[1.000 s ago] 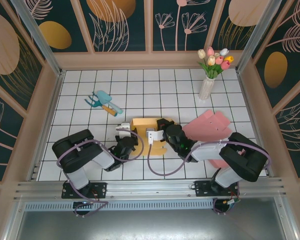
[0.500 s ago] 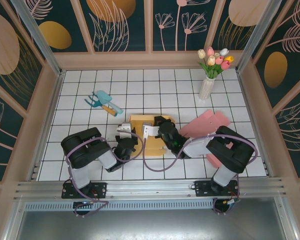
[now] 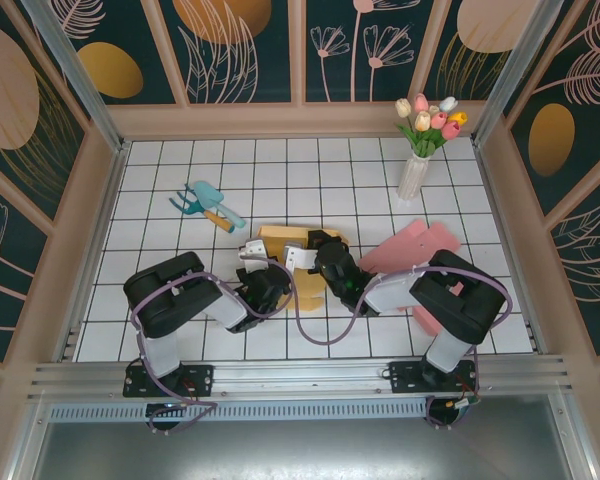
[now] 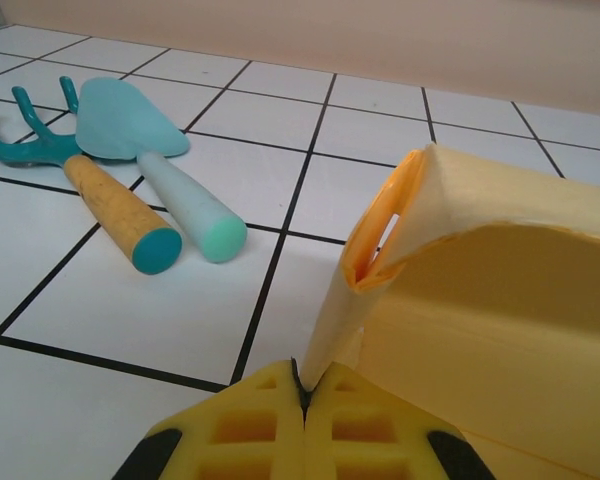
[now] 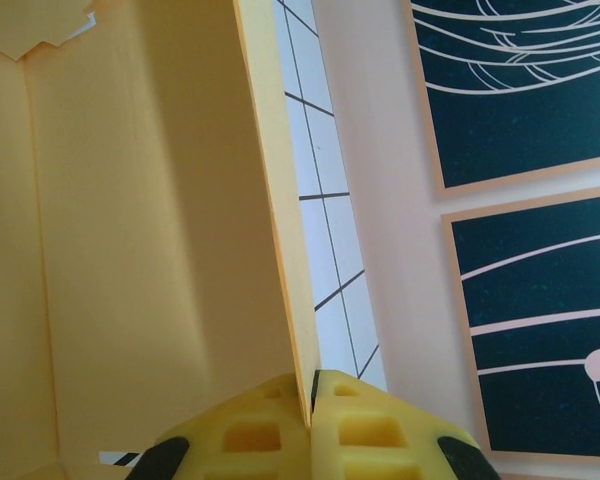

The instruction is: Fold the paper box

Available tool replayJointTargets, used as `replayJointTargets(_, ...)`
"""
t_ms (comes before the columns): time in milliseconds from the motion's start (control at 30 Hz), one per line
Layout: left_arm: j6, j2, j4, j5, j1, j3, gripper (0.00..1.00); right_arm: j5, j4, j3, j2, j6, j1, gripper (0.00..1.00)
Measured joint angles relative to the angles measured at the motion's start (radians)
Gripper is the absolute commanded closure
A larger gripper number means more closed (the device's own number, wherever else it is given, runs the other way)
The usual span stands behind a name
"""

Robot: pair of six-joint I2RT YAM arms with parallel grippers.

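The yellow box [image 3: 278, 240] sits mid-table, just left of the pink sheets [image 3: 420, 250]. Since a second ago the left gripper [image 4: 302, 392] has slid right and pinched shut on the box's left flap. The right gripper [image 5: 311, 392] stays clamped on its right wall.

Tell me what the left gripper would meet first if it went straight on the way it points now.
The left gripper pinches a flap of the yellow paper box, so that box comes first. The trowel and rake lie off to the left, probably clear.
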Motion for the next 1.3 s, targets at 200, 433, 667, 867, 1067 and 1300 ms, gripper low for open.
replayJointTargets(200, 0.067, -0.013, 0.078, 0.076, 0.006, -0.045, 0.88, -0.005, -0.001, 0.0, 0.0, 0.015, 0.0, 1.0)
replayJointTargets(433, 0.151, -0.081, 0.13, 0.224, 0.038, -0.105, 0.75, -0.001, -0.006, 0.006, 0.004, 0.039, 0.0, 1.0)
replayJointTargets(667, 0.235, -0.182, 0.178, 0.282, 0.042, -0.179, 0.71, -0.001, -0.024, 0.016, 0.004, 0.066, -0.004, 1.0)
replayJointTargets(867, 0.297, -0.174, 0.214, 0.336, 0.073, -0.182, 0.69, -0.007, -0.035, 0.018, 0.0, 0.088, -0.004, 1.0)
replayJointTargets(1067, 0.354, -0.158, 0.269, 0.468, 0.139, -0.182, 0.67, -0.072, -0.059, -0.002, -0.037, 0.089, -0.011, 1.0)
replayJointTargets(1300, 0.393, -0.1, 0.331, 0.569, 0.173, -0.176, 0.74, -0.119, -0.061, -0.012, -0.051, 0.089, -0.013, 1.0)
